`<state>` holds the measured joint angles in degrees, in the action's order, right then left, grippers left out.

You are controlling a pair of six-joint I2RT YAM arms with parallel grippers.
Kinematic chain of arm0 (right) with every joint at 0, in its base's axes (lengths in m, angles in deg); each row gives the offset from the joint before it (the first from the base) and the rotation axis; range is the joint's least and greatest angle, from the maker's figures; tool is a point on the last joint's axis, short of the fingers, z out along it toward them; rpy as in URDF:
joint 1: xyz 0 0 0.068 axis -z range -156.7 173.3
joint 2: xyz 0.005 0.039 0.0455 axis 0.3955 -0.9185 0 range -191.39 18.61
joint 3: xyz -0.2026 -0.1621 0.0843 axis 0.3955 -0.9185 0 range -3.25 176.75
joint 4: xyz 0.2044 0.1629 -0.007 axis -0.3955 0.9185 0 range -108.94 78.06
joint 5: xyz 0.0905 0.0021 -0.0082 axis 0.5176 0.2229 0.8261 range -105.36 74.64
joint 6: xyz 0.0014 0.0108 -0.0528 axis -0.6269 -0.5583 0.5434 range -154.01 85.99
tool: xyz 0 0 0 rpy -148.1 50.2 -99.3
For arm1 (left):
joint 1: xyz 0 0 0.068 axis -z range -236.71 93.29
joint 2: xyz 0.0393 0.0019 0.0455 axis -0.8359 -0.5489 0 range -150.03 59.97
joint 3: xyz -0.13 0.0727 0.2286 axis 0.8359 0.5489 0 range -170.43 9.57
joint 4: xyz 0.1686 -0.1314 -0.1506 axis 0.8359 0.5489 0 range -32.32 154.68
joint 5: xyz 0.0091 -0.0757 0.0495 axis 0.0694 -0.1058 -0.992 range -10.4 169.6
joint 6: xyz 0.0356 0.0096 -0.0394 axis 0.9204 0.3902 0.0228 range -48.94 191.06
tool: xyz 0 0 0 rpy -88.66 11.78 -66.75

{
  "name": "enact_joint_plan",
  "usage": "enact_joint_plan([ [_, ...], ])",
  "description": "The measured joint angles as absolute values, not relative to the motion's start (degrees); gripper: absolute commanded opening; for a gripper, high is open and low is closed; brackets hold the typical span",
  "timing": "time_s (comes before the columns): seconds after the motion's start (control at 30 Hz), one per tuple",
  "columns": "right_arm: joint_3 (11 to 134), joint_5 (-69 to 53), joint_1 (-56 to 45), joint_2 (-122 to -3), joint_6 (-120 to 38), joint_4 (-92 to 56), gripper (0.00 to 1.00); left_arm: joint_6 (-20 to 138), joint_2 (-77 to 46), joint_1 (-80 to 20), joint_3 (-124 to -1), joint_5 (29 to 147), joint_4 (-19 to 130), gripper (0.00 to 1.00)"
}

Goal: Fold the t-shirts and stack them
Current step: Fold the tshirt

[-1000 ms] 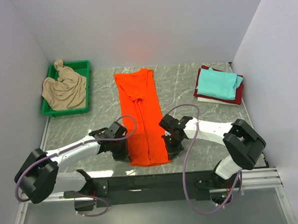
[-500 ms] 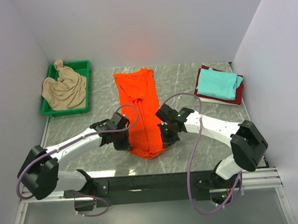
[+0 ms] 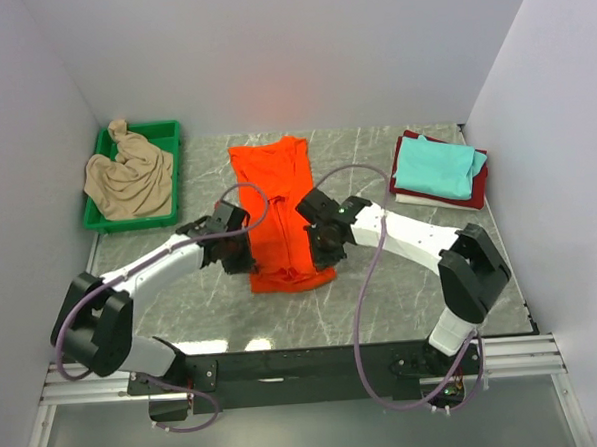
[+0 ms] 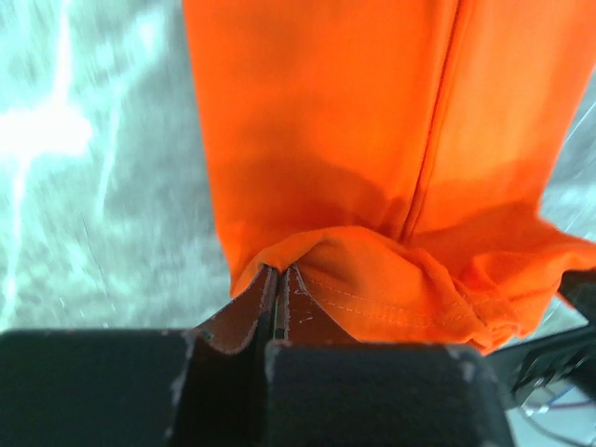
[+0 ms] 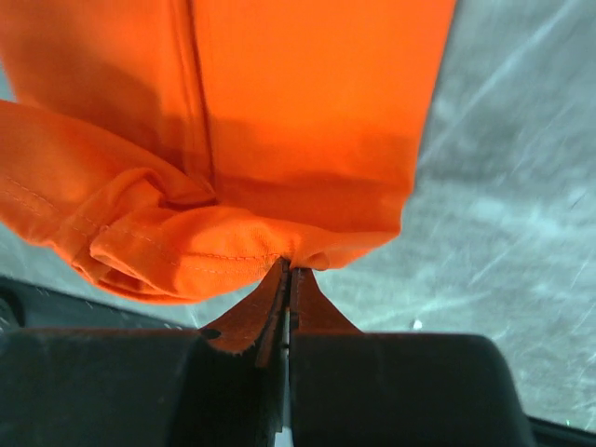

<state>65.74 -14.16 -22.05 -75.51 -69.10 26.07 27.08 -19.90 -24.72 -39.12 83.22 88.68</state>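
Green tray (image 3: 169,127) holds a beige t-shirt (image 3: 128,180) while left fingers (image 4: 244,318) and right fingers (image 5: 255,315) clench the orange t-shirt (image 3: 274,185)

White t-shirt (image 3: 418,199) mostly covered by dark red t-shirt (image 3: 480,186), tabletop (image 4: 93,186) blurred

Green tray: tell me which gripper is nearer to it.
Left. The left gripper pinches the hem of the orange t-shirt on the side facing the green tray; the right gripper pinches its other corner, farther away.
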Motion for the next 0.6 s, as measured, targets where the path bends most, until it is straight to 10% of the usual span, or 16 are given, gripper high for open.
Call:
enact_joint_plan([
  [0.6, 85.4, -17.6, -13.1, -91.0, -64.4, 25.8, 0.0, 35.0, -36.0, -37.1, -53.9, 87.5, 82.8, 0.0],
])
